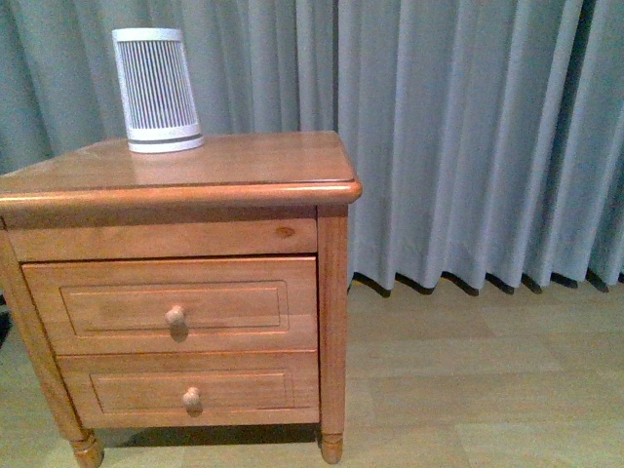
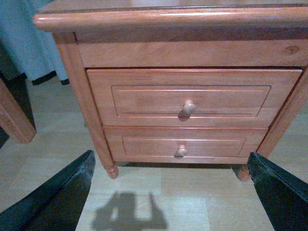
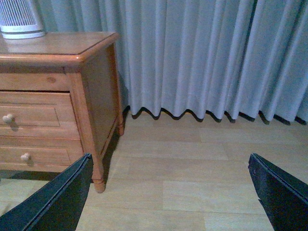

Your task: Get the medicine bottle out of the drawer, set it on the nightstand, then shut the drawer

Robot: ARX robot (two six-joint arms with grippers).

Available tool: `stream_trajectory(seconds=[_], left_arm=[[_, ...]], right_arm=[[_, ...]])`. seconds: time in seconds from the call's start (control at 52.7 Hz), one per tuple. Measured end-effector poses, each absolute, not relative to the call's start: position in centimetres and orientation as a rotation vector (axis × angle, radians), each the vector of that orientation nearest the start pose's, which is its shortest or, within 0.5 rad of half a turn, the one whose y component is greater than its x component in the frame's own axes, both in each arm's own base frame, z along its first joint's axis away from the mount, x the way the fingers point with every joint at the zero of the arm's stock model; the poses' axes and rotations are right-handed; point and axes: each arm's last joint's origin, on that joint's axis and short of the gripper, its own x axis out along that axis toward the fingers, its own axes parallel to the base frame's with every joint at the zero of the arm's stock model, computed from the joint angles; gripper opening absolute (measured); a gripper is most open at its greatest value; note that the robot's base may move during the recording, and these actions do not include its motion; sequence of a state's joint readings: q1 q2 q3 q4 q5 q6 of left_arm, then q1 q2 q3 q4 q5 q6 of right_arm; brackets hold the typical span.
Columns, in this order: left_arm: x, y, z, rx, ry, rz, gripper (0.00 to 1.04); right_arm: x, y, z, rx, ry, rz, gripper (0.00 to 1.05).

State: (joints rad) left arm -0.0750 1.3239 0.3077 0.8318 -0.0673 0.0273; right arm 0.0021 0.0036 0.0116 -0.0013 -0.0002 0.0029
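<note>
Right, left tool and right tool both gape wide before the reddish-brown wooden nightstand. Its upper panelled drawer is shut; the small white medicine bottle is unseen, presumably inside. Risk: jaws slipping off that round wooden knob, at the left tool's 12 o'clock.

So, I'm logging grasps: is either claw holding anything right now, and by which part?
Nothing is held: the left claw and right claw are both open and empty.
</note>
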Motion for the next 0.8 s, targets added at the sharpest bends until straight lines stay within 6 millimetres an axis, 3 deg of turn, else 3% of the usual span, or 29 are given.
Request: stream_trajectory(seconds=[0.095, 0.285, 0.569, 0.797], left_arm=[[26.6, -2.7, 15.8, 0.076, 0.192, -0.026, 0.98], [31.3, -4.9, 14.5, 0.1, 0.201, -0.065, 0.98], [36.6, -6.7, 12.1, 0.107, 0.235, -0.118, 0.98], [40.5, -6.6, 9.2, 0.061, 0.305, -0.11, 0.98]], right_arm=[[9.7, 0.0, 16.7, 0.002, -0.007, 0.002, 0.98], [9.7, 0.0, 16.7, 0.003, -0.007, 0.002, 0.98], [9.7, 0.0, 16.7, 0.003, -0.007, 0.002, 0.98], [9.7, 0.0, 16.7, 0.003, -0.007, 0.002, 0.98]])
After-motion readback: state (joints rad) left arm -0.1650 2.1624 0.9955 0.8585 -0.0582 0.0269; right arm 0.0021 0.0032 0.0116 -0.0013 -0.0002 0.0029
